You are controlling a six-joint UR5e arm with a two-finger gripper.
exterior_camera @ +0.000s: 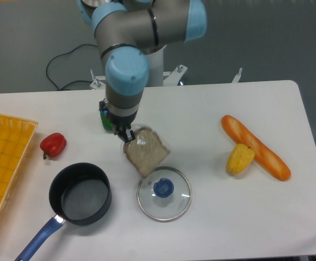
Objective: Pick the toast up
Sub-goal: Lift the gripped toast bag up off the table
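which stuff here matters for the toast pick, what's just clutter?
In the job:
- toast, hanging tilted from one corner
- claw, shut on that corner

Lying about:
- glass lid
- black pot
- red pepper
- green pepper, mostly hidden by the arm
- baguette
- yellow pepper
- orange tray

table [212, 109] | pot [80, 194] | lid [163, 193] | baguette [255, 147] | red pepper [53, 144] | basket [5, 163]

Wrapped slice of toast [146, 153], tilted.
Speckled brown bread with darker crust in clear crinkly plastic, rotated so 1 corner points down toward the table's near edge.
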